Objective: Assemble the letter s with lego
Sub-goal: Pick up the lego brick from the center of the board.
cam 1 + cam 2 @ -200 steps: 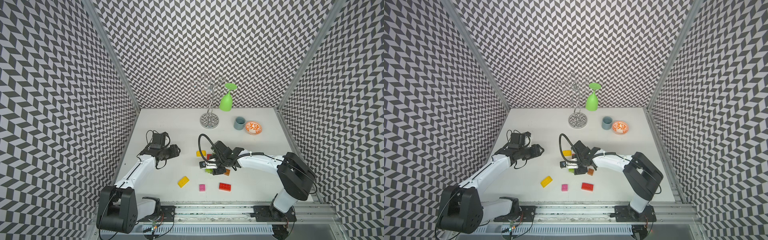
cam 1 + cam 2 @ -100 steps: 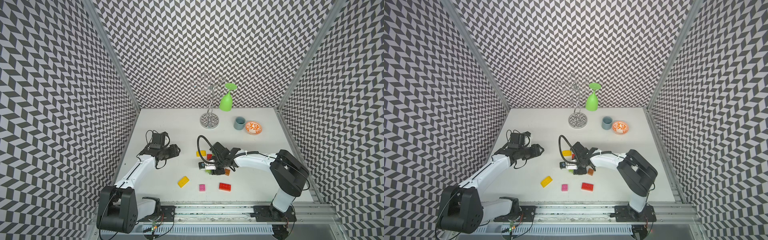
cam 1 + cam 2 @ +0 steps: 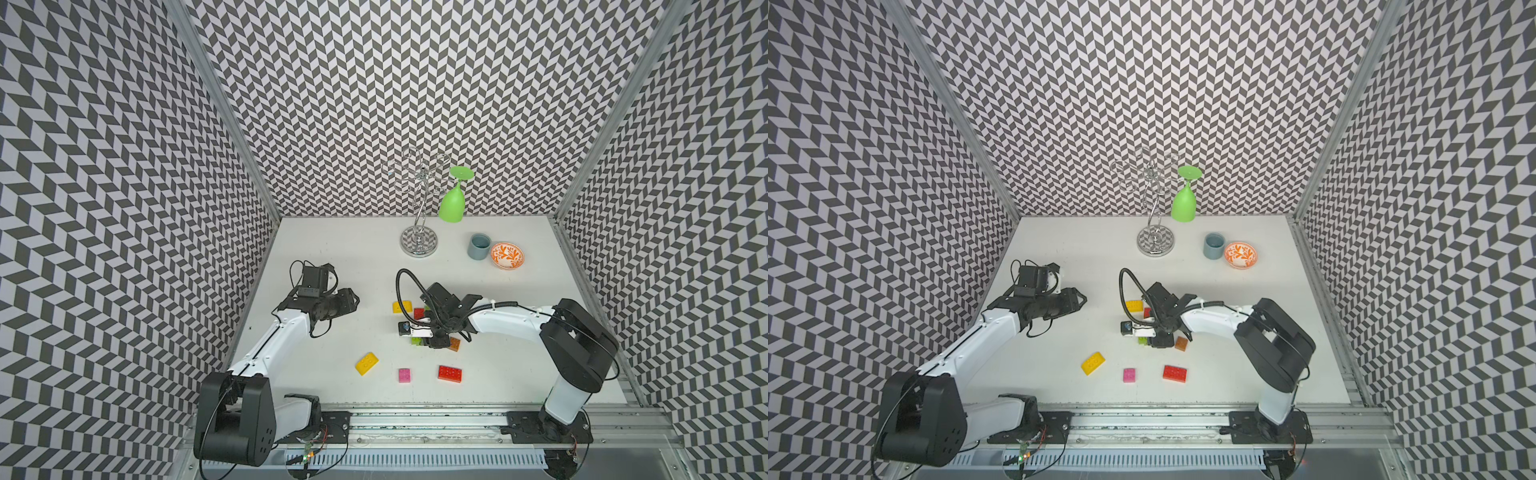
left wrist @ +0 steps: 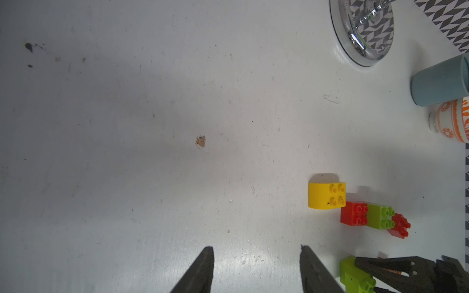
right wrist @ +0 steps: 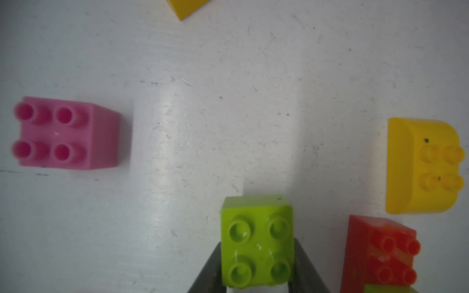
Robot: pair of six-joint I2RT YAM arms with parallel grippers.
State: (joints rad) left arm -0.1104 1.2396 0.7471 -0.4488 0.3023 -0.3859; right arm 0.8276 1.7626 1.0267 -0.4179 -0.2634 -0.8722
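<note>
My right gripper (image 5: 256,244) is shut on a lime green lego brick (image 5: 256,241), studs up, on the table; in a top view it is the lime brick (image 3: 415,340) at the gripper (image 3: 424,340). Beside it stand a rounded yellow brick (image 4: 326,195) and a red and a lime green (image 4: 380,217) brick in a row, with another red (image 4: 399,225) brick at an angle beyond them. A brown brick (image 3: 454,344) lies by the wrist. Near the front lie a second yellow brick (image 3: 367,363), a pink brick (image 3: 404,375) and a long red brick (image 3: 450,373). My left gripper (image 4: 256,250) is open and holds nothing, left of the bricks (image 3: 353,300).
At the back stands a chrome glass rack (image 3: 419,241) with a green goblet (image 3: 452,205) hanging upside down. To its right are a grey-blue cup (image 3: 478,246) and an orange patterned bowl (image 3: 507,254). Patterned walls close in the table on three sides.
My right gripper has closed onto the lime green brick and the arm has shifted slightly left. The left arm has hardly moved.
</note>
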